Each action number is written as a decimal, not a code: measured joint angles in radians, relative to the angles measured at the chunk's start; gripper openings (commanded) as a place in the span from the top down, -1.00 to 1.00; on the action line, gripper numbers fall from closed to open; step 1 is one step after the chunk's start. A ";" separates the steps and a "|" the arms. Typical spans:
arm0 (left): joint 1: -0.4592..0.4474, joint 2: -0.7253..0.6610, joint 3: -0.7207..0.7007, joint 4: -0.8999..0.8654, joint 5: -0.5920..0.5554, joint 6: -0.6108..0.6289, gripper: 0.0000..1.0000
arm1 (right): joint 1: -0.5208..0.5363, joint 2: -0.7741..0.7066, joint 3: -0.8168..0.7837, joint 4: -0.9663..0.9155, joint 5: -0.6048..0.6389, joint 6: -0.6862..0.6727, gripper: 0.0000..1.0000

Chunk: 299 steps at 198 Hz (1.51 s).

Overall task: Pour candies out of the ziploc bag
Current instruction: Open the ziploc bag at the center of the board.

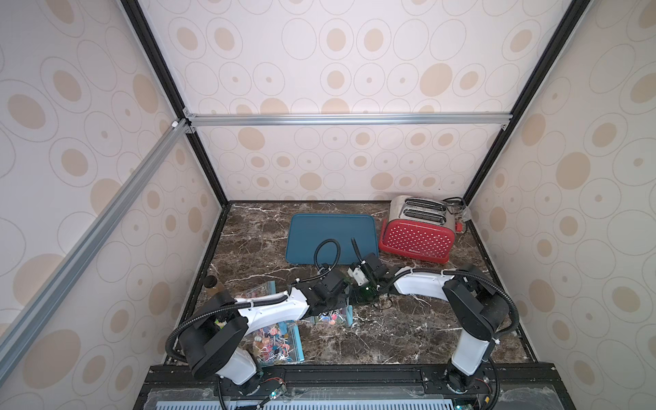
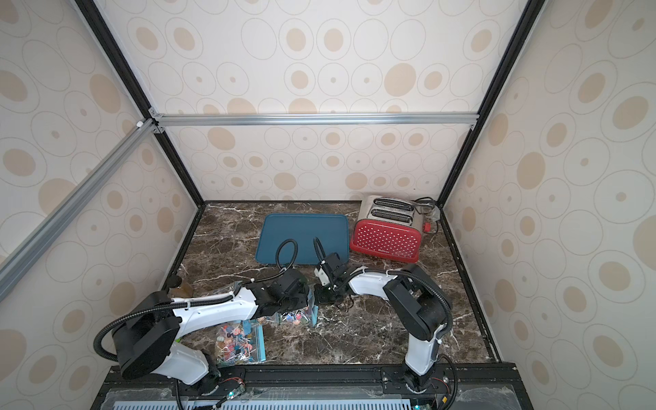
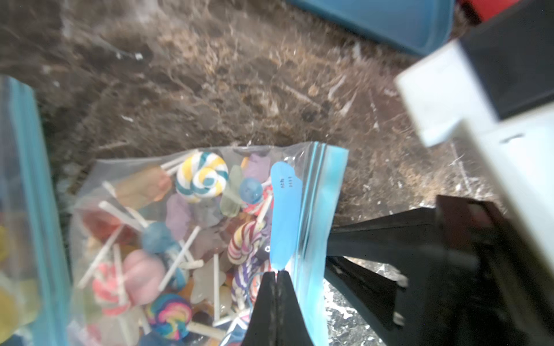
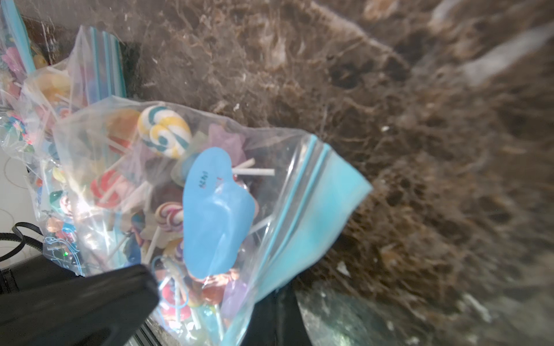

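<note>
Lying nearest the front edge, a second bag (image 1: 280, 346) of sweets rests on the bench (image 1: 390, 330). Just beyond, left fingers (image 3: 268, 302) and right fingers (image 4: 274, 317) are each clenched on the ziploc bag (image 3: 311, 209) near its blue zip strip, the candies (image 3: 201, 176) inside it. Farther back sit a blue tray (image 1: 319, 230) and red toaster (image 1: 415, 241).

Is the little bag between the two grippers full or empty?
Full: both wrist views show lollipops packed inside the clear bag, up to its blue zip strip.
</note>
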 measured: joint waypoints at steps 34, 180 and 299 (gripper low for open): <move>0.001 -0.003 0.000 -0.003 -0.006 0.005 1.00 | -0.002 -0.005 -0.002 -0.002 -0.004 -0.003 1.00; 0.003 -0.164 -0.008 -0.052 0.171 0.230 -0.03 | -0.010 -0.048 -0.138 0.322 -0.262 0.098 1.00; 0.054 -0.137 -0.103 0.005 0.227 0.272 0.31 | -0.014 -0.113 -0.208 0.462 -0.283 0.184 1.00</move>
